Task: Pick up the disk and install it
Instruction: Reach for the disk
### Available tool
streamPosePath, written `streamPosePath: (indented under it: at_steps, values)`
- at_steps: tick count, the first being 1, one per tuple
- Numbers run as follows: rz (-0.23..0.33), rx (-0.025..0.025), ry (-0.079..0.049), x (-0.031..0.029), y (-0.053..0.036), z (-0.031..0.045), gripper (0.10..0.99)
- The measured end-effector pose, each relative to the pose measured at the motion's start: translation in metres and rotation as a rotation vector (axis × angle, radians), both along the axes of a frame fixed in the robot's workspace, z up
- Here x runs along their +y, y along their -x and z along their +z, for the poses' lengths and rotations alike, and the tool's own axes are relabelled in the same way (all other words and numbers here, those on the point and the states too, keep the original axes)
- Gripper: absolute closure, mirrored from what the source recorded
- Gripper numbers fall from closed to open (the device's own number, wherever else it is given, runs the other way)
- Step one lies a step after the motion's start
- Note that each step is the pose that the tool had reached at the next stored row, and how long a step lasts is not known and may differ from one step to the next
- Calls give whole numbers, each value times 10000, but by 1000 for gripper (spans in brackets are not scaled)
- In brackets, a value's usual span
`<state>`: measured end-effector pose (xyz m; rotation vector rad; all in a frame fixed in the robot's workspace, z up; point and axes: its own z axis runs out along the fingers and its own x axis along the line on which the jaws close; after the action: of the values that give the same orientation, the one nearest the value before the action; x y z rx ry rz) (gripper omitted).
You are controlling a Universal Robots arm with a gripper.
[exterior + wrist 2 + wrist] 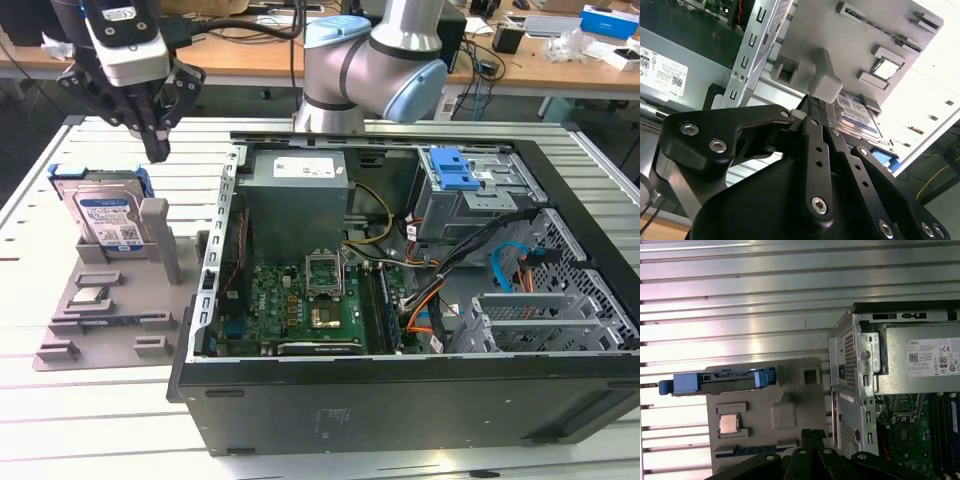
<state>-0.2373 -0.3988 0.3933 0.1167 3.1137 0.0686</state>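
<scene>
The disk (108, 215), a silver hard drive with a white-and-blue label in a blue bracket, stands upright in a grey holder (100, 300) at the exterior view's left. My gripper (157, 152) hangs just above and slightly to the right of the disk's top edge, apart from it. Its fingers are shut with nothing between them. In the second wrist view the shut fingertips (812, 102) point toward the holder, with the disk (857, 115) beyond them. In the first wrist view the disk (720, 381) shows edge-on, away from the gripper (812, 434).
An open computer case (420, 400) lies to the right of the holder, with motherboard (310, 300), power supply (297, 190) and a grey drive cage with blue latch (452, 170). A small square chip (90, 295) sits on the holder. The slatted metal table (100, 420) surrounds everything.
</scene>
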Motion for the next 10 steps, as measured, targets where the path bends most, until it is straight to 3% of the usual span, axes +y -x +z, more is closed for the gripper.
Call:
streamPosePath:
  at_steps: [10]
  values:
    - [0, -1, -1, 0, 207, -1, 984]
